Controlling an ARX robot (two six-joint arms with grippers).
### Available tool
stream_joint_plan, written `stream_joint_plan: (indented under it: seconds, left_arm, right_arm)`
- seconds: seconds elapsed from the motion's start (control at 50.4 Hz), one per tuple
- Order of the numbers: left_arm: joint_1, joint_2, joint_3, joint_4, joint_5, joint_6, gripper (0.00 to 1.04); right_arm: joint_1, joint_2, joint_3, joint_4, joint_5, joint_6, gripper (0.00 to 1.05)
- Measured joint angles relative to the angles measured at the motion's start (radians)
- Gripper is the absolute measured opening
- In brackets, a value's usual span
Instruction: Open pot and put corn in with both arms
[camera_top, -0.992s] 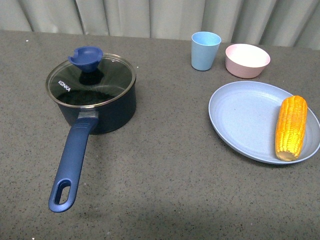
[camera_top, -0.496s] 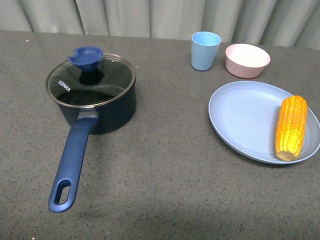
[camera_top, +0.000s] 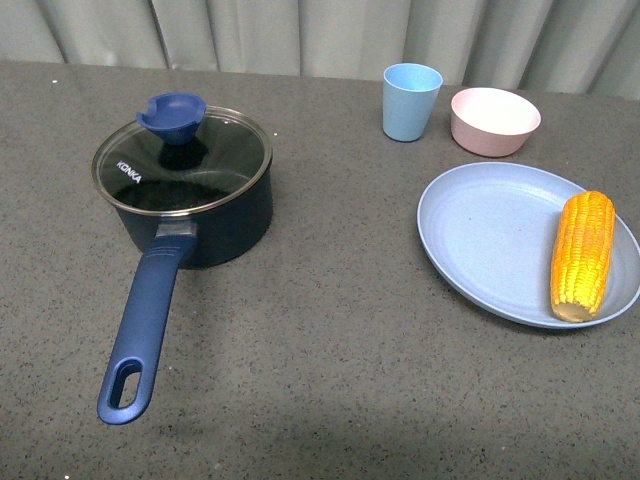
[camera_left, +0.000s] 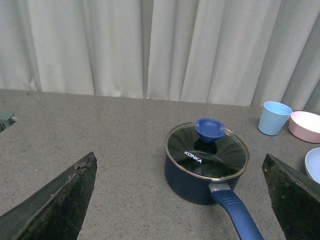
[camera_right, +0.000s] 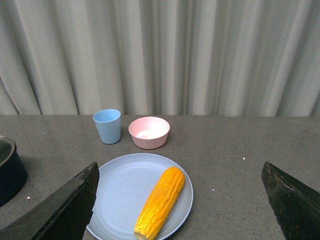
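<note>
Lid removal not yet begun. Saucepan (camera_top: 190, 215) stands left on the worktop (camera_top: 330, 330), glass lid (camera_top: 215, 165) on, seemingly empty; corn cob (camera_top: 583, 255) lies on the blue plate (camera_top: 480, 240), right. Cup (camera_top: 411, 100) and pink bowl (camera_top: 494, 120) beyond: empty. Left hand (camera_left: 178, 159) and right hand (camera_right: 180, 165) gape, unladen; next, the left should grip the lid's knob (camera_top: 173, 113).

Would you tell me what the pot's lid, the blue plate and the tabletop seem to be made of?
The lid looks like clear glass with a shiny metal rim: the dark inside of the pot shows through. The plate looks like matte plastic, smooth and dull, without glaze shine. The tabletop resembles speckled grey stone or laminate; I cannot tell which.
</note>
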Motion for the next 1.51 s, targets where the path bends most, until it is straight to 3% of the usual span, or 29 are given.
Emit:
stream_joint_plan:
  seconds: [0.615, 0.754, 0.992, 1.15, 1.289, 1.507]
  left_arm:
    - [0.0, 0.0, 0.0, 0.0, 0.0, 0.0, 0.98]
    - [0.012, 0.131, 0.008, 0.001, 0.036, -0.061, 0.98]
    - [-0.124, 0.605, 0.079, 0.476, -0.024, -0.105, 0.98]
    - [-0.26, 1.183, 0.201, 0.962, -0.034, -0.122, 0.98]
    - [-0.319, 1.489, 0.321, 1.06, -0.072, -0.131, 0.98]
    - [-0.357, 1.722, 0.448, 1.093, -0.091, -0.122, 0.98]
  right_arm:
    - [0.0, 0.0, 0.0, 0.0, 0.0, 0.0, 0.95]
    - [0.0, 0.0, 0.0, 0.0, 0.0, 0.0, 0.95]
    - [0.0, 0.0, 0.0, 0.0, 0.0, 0.0, 0.95]
    - [0.0, 0.0, 0.0, 0.0, 0.0, 0.0, 0.95]
    - [0.0, 0.0, 0.0, 0.0, 0.0, 0.0, 0.95]
    - [0.0, 0.0, 0.0, 0.0, 0.0, 0.0, 0.95]
